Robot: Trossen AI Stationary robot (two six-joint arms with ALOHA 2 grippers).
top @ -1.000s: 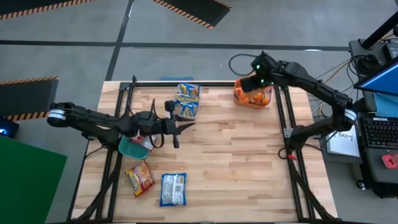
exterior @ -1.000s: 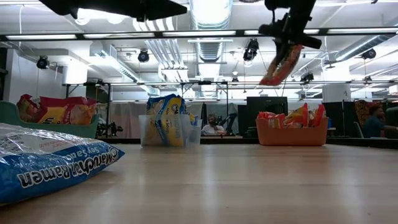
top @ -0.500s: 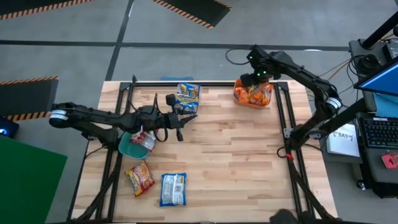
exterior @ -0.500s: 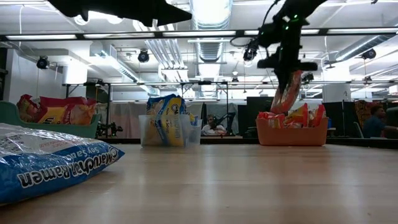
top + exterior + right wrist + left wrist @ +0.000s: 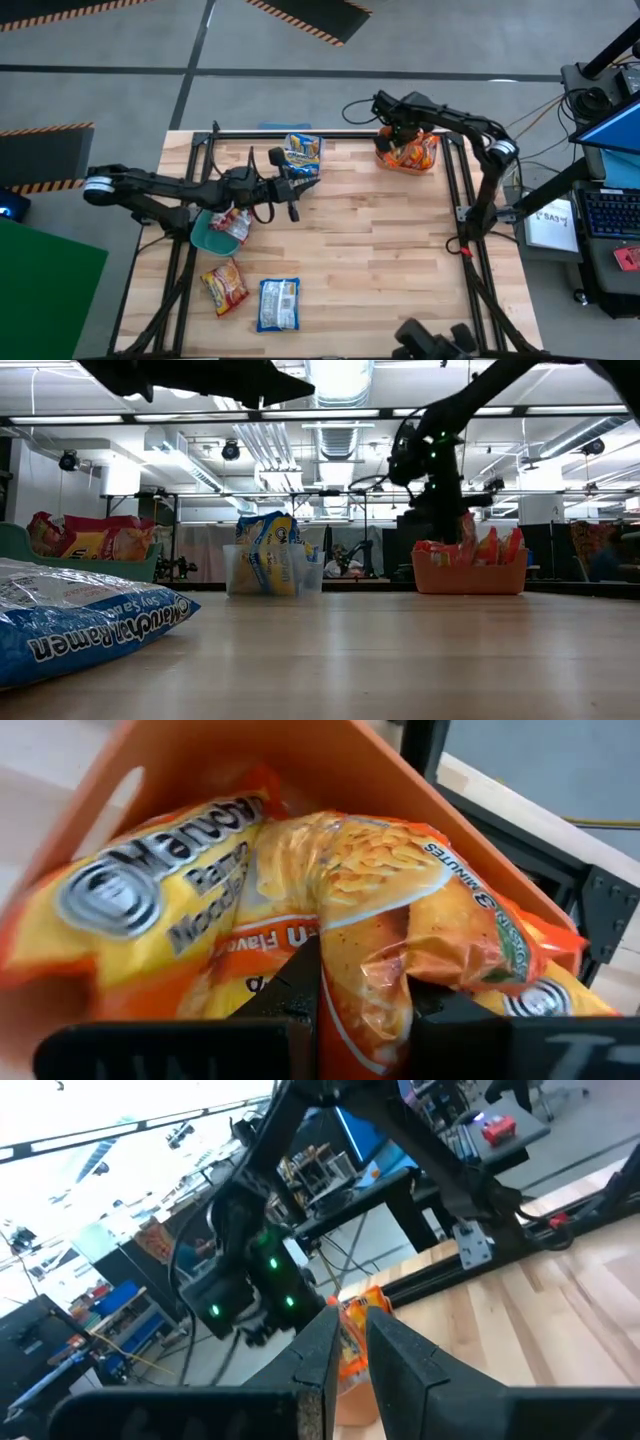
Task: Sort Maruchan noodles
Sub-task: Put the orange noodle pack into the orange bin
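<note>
My right gripper (image 5: pixel 393 128) stands over the orange bin (image 5: pixel 412 160) at the table's far right. It is shut on an orange-red Maruchan noodle packet (image 5: pixel 370 890), which is down among other orange packets (image 5: pixel 150 910). My left gripper (image 5: pixel 292 192) hovers shut with nothing in it, beside the clear bin (image 5: pixel 302 160) that holds blue-and-yellow packets. A teal bin (image 5: pixel 205 238) holds red-and-white packets. An orange-red packet (image 5: pixel 225 286) and a blue packet (image 5: pixel 278 303) lie flat on the table near its front. My right gripper pinches the orange-red packet between its two fingers at a bunched stretch of the wrapper (image 5: pixel 362 988). The fingers come from above, pointing steeply down into the bin. The packet bends over beyond the fingers, and its far part rests on the other packets in the orange bin.
Black frame rails (image 5: pixel 455 190) run along the table's left, right and far sides. The middle and right part of the wooden table top (image 5: pixel 390 260) is bare. Beyond the table, the low view shows a room with shelves and equipment.
My right gripper has come down from high above the table into the orange bin, tipping to point more steeply down. It stayed shut on the orange-red packet, which hung clear before and now sits among the bin's packets. My left gripper has swung a little toward the clear bin.
</note>
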